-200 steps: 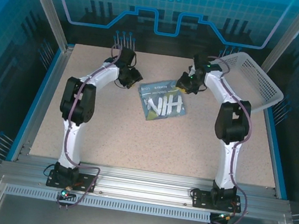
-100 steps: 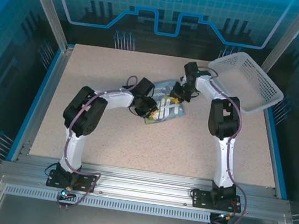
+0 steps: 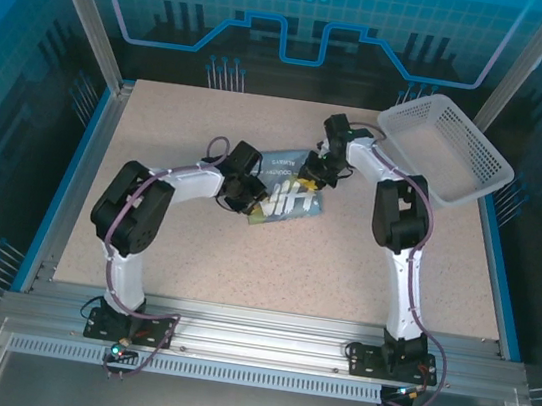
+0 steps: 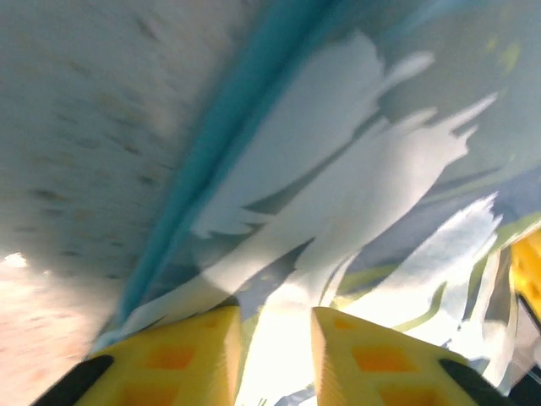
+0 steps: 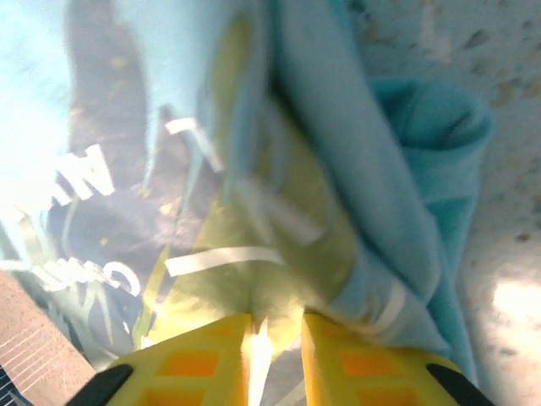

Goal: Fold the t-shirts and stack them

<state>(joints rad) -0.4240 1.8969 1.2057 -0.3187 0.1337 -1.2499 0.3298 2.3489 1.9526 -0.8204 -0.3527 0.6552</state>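
Top view, t-shirt (image 3: 290, 198): grey-blue, folded fairly flat, white print facing up; lying mid-table toward the far side, btw the two grippers.
Top view, L gripper (image 3: 254, 204): reaching in from the left, touching the shirt's near-left edge; jaw gap too small to read here.
Top view, R gripper (image 3: 307, 175): pressing down at the shirt's far-right edge.
Top view, basket (image 3: 475, 186): white lattice, sitting at the far-right corner of the table (image 3: 195, 243), apart from the shirt.
Left wrist view, L gripper (image 4: 272, 334): yellow fingers (image 4: 182, 355) nearly closed, pinching a washed-out fold of cloth in the narrow gap.
Left wrist view, t-shirt (image 4: 338, 194): white print streaking across, blurred; a teal edge is running diagonally beside the speckled table (image 4: 68, 127).
Right wrist view, R gripper (image 5: 275, 338): yellow fingers (image 5: 359, 364) almost together, clamping a yellowish-lit fold btw them.
Right wrist view, t-shirt (image 5: 397, 203): folding over itself in thick layers, white lettering showing at left; lying on the table (image 5: 499, 245).
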